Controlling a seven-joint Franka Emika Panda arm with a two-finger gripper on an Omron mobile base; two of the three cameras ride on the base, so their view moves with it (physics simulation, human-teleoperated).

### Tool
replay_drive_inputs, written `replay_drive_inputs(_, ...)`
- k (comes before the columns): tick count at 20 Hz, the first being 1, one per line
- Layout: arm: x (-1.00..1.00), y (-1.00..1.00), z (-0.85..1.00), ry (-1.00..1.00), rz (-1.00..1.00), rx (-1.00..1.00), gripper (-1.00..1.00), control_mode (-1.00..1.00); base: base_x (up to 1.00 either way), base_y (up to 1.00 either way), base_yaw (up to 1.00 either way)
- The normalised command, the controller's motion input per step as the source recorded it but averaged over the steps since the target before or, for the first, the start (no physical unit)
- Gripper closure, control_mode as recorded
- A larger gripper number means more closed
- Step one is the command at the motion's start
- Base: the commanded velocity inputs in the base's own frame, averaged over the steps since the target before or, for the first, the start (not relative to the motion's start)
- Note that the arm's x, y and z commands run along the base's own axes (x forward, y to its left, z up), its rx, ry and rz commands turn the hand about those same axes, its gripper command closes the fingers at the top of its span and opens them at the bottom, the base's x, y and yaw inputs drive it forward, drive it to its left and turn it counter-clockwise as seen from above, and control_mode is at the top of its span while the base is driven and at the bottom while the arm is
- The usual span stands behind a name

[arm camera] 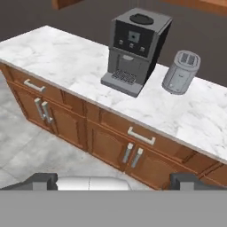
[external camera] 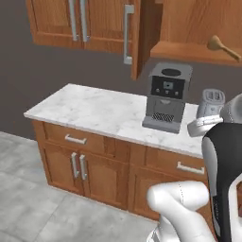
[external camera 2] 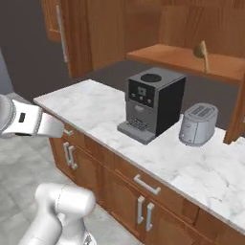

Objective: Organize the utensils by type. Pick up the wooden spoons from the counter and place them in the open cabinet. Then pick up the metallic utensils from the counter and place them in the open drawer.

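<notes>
One wooden spoon lies on the shelf of the open cabinet, its pale bowl to the left; in the right base view the same wooden spoon rests on that cabinet's shelf. The white marble counter runs below it. My gripper hangs in front of the counter, well above the floor, open, with nothing between its dark fingertips. The metallic utensils and the open drawer are out of view.
A black and grey coffee machine stands on the counter, with a grey toaster to its right. The cabinet's door hangs open over the counter. Shut drawers and doors line the front below.
</notes>
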Motion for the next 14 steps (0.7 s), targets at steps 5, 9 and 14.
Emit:
replay_drive_inputs(5,0.00,0.00,0.00,0.00,0.00,0.00,-1.00,1.00,0.00,0.01,1.00)
replay_drive_inputs(9,0.00,0.00,0.00,0.00,0.00,0.00,-1.00,1.00,0.00,0.00,1.00)
replay_drive_inputs(14,0.00,0.00,0.00,0.00,0.00,0.00,-1.00,1.00,0.08,0.00,1.00)
